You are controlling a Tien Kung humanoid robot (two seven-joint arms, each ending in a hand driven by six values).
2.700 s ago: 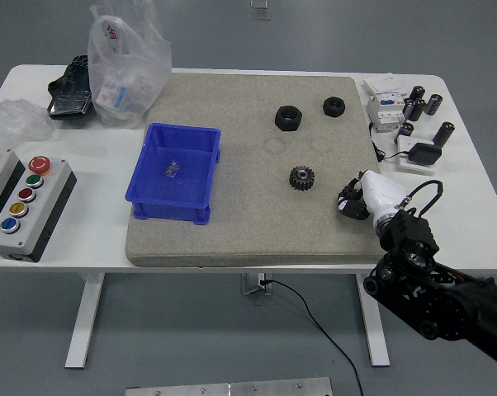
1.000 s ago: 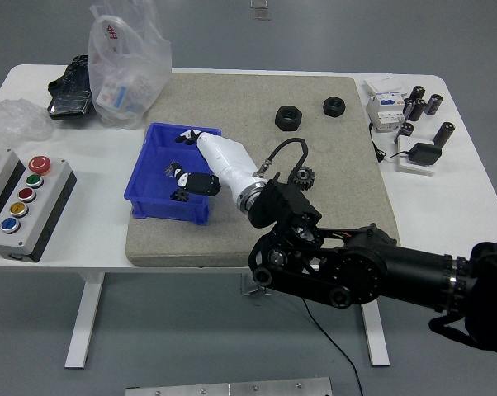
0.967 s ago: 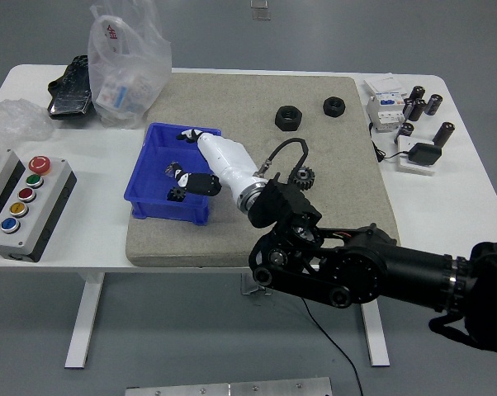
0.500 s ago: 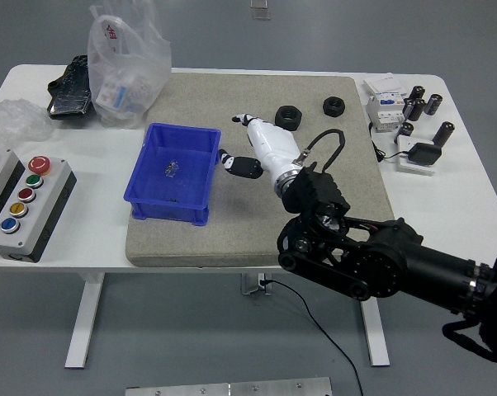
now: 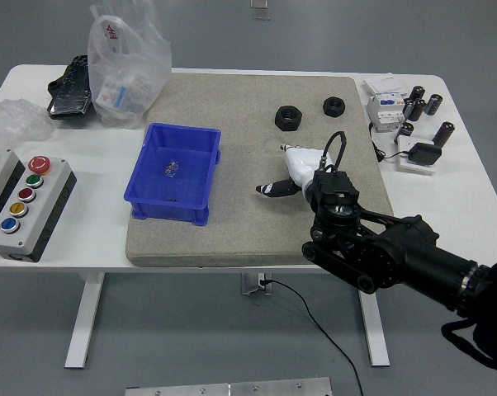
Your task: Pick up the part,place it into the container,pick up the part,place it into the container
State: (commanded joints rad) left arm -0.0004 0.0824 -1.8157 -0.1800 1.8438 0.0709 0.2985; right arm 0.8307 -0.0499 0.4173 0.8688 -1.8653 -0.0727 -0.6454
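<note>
The blue container (image 5: pixel 182 129) stands on the left part of the grey mat (image 5: pixel 232 231), with a small clear part (image 5: pixel 171 169) inside. My right hand (image 5: pixel 280 172), white with black fingers, is over the middle right of the mat, fingers spread and holding nothing. It covers the spot where the black gear lay, so the gear is hidden. Two black nuts, a larger one (image 5: pixel 287 118) and a smaller one (image 5: pixel 333 106), lie on the mat beyond the hand. The left arm is out of view.
A button box (image 5: pixel 26 206) sits at the left front. A plastic bag (image 5: pixel 125 66) and a black bundle (image 5: pixel 71 87) lie at the back left. Electrical parts (image 5: pixel 405 111) and a small black device (image 5: pixel 420 154) lie at the right edge.
My right hand went from the right of the mat to the blue container, then drew back right across the mat. It now hovers open over the gear's spot.
</note>
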